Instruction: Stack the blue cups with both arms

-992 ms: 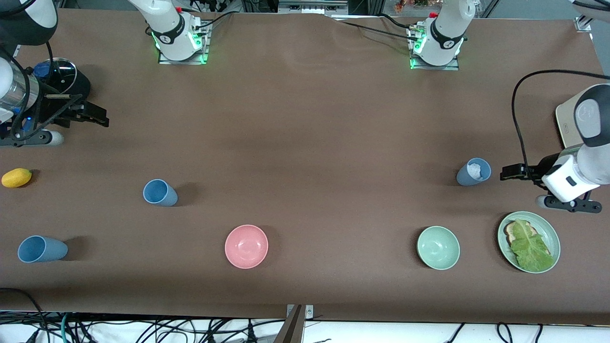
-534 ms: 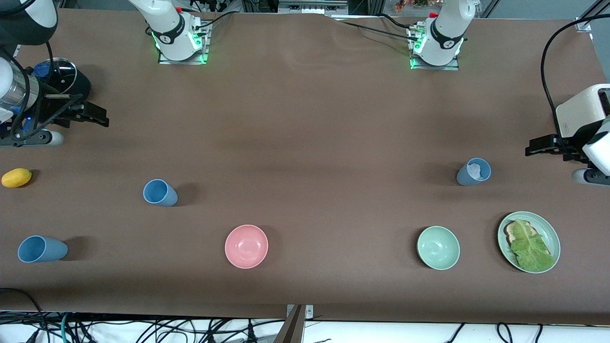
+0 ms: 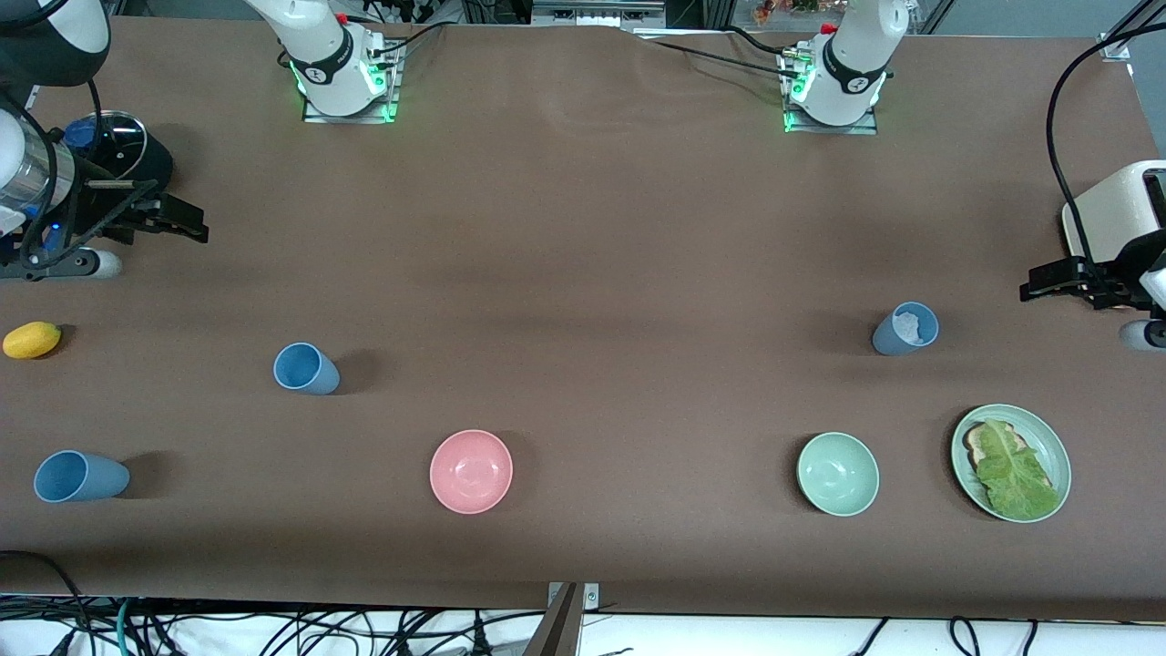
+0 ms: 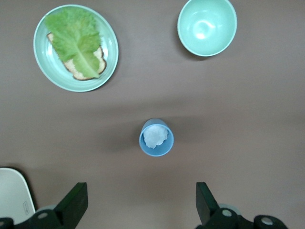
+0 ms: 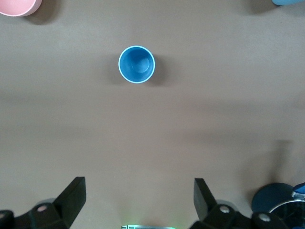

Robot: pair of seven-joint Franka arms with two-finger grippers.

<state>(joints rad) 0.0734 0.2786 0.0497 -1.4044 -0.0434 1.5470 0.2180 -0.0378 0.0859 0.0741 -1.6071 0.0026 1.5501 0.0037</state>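
Observation:
Three blue cups are on the brown table. One stands toward the left arm's end and holds a crumpled white thing; the left wrist view shows it upright. Two empty ones sit toward the right arm's end; the first shows upright in the right wrist view. My left gripper is open and empty, off to the side of the filled cup. My right gripper is open and empty, over bare table away from the empty cups.
A pink bowl and a pale-green bowl sit near the front edge. A green plate holds toast and lettuce. A yellow fruit, a black pot and a white appliance stand at the table's ends.
My left gripper has drawn away from the filled cup toward the left arm's end of the table. The right arm and all cups have not moved.

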